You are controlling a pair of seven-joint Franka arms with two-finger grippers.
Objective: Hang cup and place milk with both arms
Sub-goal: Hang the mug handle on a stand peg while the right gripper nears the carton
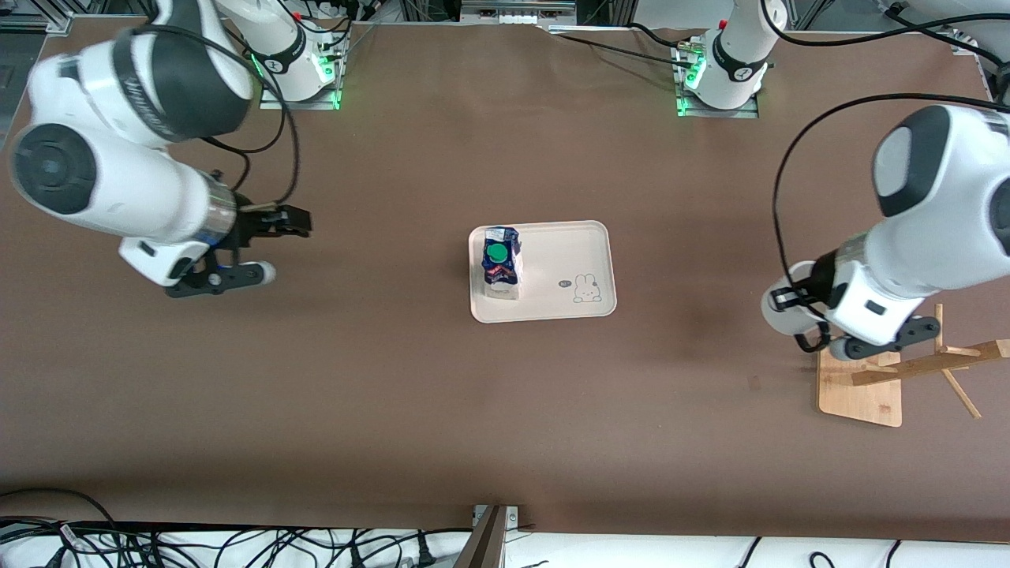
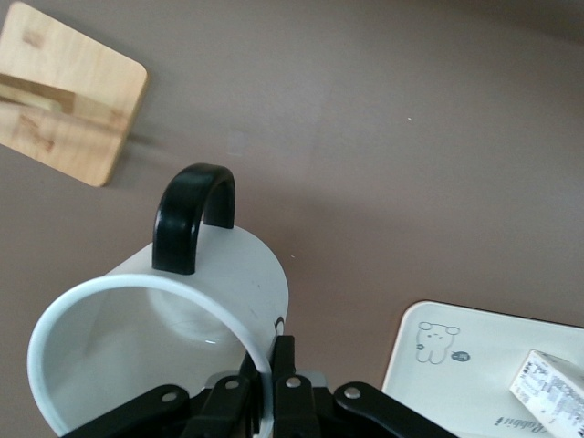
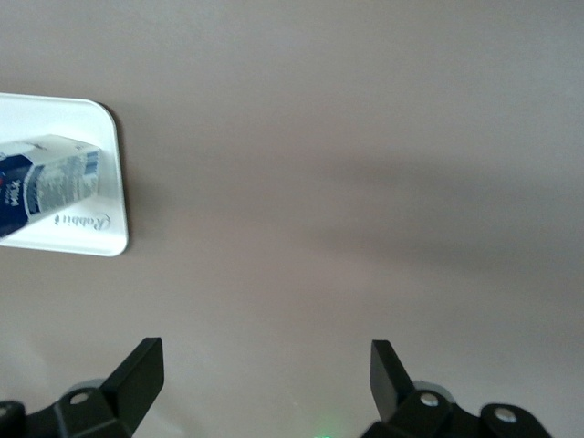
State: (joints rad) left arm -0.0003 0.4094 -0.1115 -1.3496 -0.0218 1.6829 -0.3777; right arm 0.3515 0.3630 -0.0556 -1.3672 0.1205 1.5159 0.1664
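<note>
Cup [image 2: 173, 319], pinched at its rim only in the left wrist view.

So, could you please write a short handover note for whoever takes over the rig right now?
Left gripper: shut on the cup rim, held up beside the wooden rack.
Right gripper: open, empty, over bare table at its own end.
Milk: standing on the tray, mid-table.
Done: milk placed.
Left: hang the cup on a rack peg by its handle.
</note>
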